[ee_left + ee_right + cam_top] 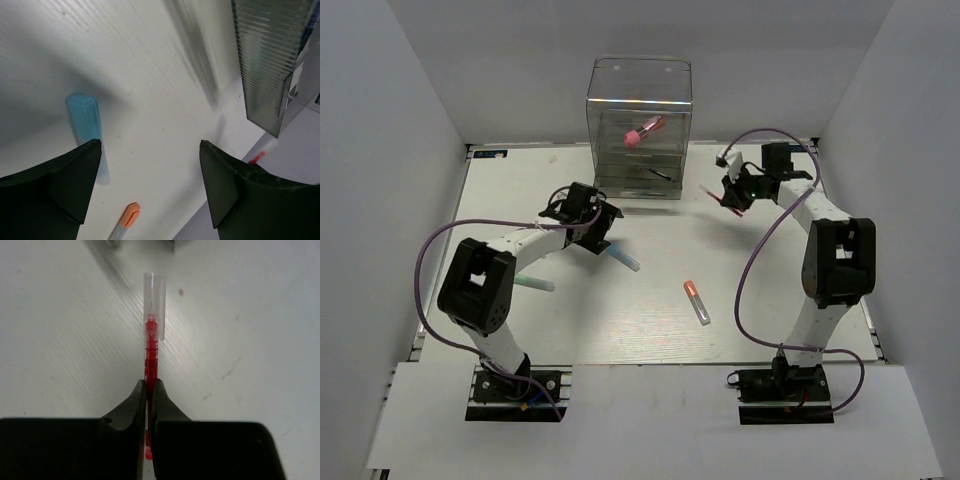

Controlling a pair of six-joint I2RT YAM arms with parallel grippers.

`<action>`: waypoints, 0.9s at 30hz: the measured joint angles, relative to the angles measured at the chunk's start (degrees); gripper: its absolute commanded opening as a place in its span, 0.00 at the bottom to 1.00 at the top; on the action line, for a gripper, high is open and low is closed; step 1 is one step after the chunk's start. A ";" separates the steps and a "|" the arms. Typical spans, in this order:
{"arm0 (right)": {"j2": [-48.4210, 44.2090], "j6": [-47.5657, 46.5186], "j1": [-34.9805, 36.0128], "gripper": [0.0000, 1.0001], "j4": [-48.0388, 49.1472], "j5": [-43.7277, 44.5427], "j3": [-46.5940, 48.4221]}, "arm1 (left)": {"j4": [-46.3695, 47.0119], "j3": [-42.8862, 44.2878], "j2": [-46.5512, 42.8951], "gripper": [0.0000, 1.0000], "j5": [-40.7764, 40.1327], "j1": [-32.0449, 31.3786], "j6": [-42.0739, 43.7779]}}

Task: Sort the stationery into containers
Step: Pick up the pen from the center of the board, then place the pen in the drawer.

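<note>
Nearest to the arm bases, three pieces lie on the desk (620, 335). The orange-tipped clear pen (697, 300) is in the middle, and the mint-green bar (533, 285) is just beside the left arm. A little farther lies the blue-capped white marker (623, 260). The left jaws hang over this marker, spread wide and holding nothing. In the left wrist view the marker runs along the inner edge of one jaw and not through the middle of the gap. In my judgement these jaws should shift sideways before they come down.

Farther, on the right side, the right jaws are closed tight on a thin red pen (151, 350) (its clear cap (154, 297) points away from the wrist). They pinch it near the middle, so the pen sticks out on both sides. It hangs above the desk.

The step in hand, I think, is to carry this pen to the box. To do it well, the arm should rise straight and slowly, because so thin a pen held near its middle may turn in the grip. The free ends must not hit the box wall. The jaws should let go only when the whole pen is over an opening.

At the far edge stands the tall clear box (640, 100). The stubby pink-red tube (643, 131) lies in its upper part and a thin dark pen (660, 174) in a drawer below. Which opening is free I cannot tell.
</note>
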 measured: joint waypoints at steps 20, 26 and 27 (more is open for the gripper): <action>12.96 -29.53 19.54 0.00 0.57 -4.83 31.41 | 9.79 3.93 10.29 0.87 7.58 3.30 -8.31; 17.94 -33.75 21.14 0.00 -0.81 -2.95 32.41 | 10.69 4.50 12.04 0.87 8.48 3.98 -9.97; 18.25 -34.01 21.31 0.00 -0.85 -2.62 32.41 | 10.73 4.94 12.59 0.87 8.72 3.98 -10.19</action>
